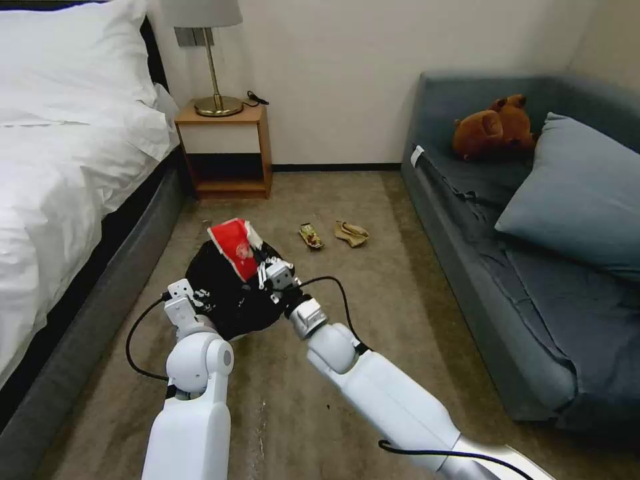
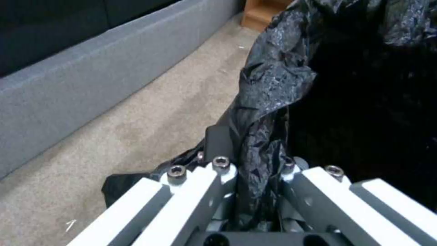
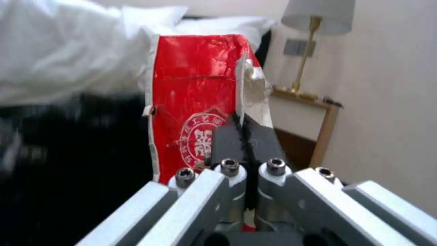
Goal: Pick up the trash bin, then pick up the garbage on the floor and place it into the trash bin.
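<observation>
My left arm bends at the elbow and reaches forward low over the carpet [image 1: 400, 320]. My left gripper [image 1: 183, 300] is pinched tight on the rim of the trash bin [image 1: 223, 293], with the crinkly black bag [image 2: 273, 89] squeezed between its fingers. The bin is up off the floor in front of me, near the bed [image 1: 60, 180].

My right arm stretches forward and across toward the bin from the other side. My right gripper [image 1: 273, 270] sits right at the top of the bin. Its fingers are pressed together on the edge of the red-white packet [image 3: 196, 95]. The packet stands up from the gripper, over the dark mouth of the bin. I cannot tell if it touches the bag.

Two more bits of trash lie on the carpet farther ahead. The small yellow-brown wrapper [image 1: 311, 236] is just beside the crumpled tan paper [image 1: 351, 233], but they do not touch. Both are between the nightstand [image 1: 227, 150] and the sofa [image 1: 507, 267].

A brown plush toy [image 1: 493, 127] sits on the sofa next to a pillow [image 1: 580, 193].
</observation>
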